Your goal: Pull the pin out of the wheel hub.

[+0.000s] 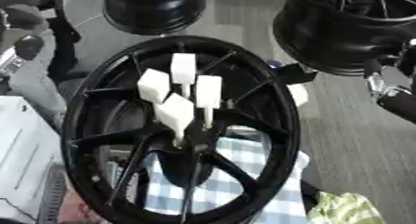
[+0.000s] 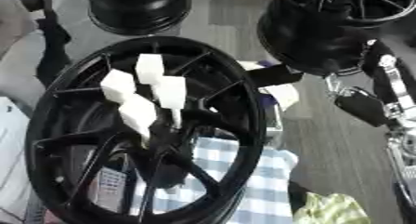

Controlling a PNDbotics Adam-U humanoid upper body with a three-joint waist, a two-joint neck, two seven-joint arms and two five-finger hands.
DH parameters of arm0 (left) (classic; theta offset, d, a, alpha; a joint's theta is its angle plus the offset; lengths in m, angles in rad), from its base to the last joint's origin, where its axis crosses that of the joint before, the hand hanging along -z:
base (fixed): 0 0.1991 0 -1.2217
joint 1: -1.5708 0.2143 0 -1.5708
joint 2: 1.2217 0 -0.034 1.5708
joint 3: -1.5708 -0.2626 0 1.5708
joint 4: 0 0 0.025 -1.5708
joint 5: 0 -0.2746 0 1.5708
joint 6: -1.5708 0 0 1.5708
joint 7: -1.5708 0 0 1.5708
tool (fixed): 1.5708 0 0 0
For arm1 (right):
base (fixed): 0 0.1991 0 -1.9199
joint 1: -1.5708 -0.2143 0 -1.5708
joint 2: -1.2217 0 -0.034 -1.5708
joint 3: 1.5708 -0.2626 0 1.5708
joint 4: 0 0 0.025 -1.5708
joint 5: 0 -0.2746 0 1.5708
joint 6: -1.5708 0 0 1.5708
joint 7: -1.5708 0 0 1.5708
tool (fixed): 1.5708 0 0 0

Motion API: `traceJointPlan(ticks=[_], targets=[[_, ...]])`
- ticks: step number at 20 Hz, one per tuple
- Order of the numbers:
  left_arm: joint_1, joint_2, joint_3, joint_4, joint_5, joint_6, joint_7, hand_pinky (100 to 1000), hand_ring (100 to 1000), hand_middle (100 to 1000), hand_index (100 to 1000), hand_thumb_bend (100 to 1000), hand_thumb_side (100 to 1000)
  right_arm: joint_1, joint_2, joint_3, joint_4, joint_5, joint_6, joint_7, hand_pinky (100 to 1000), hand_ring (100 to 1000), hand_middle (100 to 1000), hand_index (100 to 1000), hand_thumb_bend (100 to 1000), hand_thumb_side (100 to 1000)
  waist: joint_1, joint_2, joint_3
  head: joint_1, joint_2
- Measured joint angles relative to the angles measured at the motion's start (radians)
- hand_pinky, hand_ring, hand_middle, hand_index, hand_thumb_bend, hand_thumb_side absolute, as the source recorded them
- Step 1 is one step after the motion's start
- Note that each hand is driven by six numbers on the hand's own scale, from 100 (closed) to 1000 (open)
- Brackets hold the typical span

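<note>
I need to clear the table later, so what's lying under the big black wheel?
Through the wheel spokes a blue-and-white checked cloth shows. How far it runs beneath the rim is covered. White pins stand in the hub.

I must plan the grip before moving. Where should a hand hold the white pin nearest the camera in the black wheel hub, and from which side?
Probably by the blocky white head of the nearest pin, coming from above. The head stands clear of the wheel hub while its thin stem sits between the spokes.
</note>
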Motion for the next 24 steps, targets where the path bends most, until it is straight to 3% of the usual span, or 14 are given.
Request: traceJointPlan(ticks=[6, 12, 15, 16, 20, 24], targets=[[-0.158, 0.158, -0.157, 0.099, -0.042, -0.099, -0.095, 788, 762, 789, 858, 719, 577, 0.007, -0.003, 0.006, 0.003, -0.001, -0.003, 0.012, 751, 796, 769, 923, 153, 275, 0.011, -0.008, -0.025, 0.01, 0.0], [-0.279, 0.289, -0.311, 0.164, -0.003, -0.197, -0.194, 795, 771, 784, 863, 731, 523, 0.007, -0.003, 0.015, 0.006, -0.006, -0.008, 0.027, 752, 795, 768, 923, 154, 274, 0.014, -0.009, -0.042, 0.028, 0.0], [-0.317, 0.292, -0.362, 0.205, 0.001, -0.243, -0.244, 788, 762, 768, 849, 707, 462, 0.008, -0.003, 0.019, 0.006, -0.006, -0.008, 0.031, 751, 794, 768, 923, 155, 275, 0.016, -0.009, -0.047, 0.032, 0.0], [-0.328, 0.29, -0.376, 0.22, 0.0, -0.255, -0.262, 786, 761, 764, 846, 711, 452, 0.008, -0.003, 0.019, 0.006, -0.007, -0.008, 0.032, 751, 794, 767, 922, 100, 282, 0.016, -0.009, -0.047, 0.032, 0.0], [-0.361, 0.257, -0.417, 0.284, -0.002, -0.299, -0.336, 788, 762, 763, 846, 704, 430, 0.01, -0.003, 0.019, 0.007, -0.009, -0.008, 0.032, 750, 797, 769, 922, 100, 285, 0.016, -0.01, -0.048, 0.032, 0.0], [-0.389, 0.224, -0.439, 0.335, -0.004, -0.31, -0.396, 785, 757, 756, 840, 698, 424, 0.011, -0.003, 0.019, 0.012, -0.01, -0.008, 0.032, 751, 797, 770, 922, 100, 285, 0.015, -0.011, -0.048, 0.033, 0.0]])
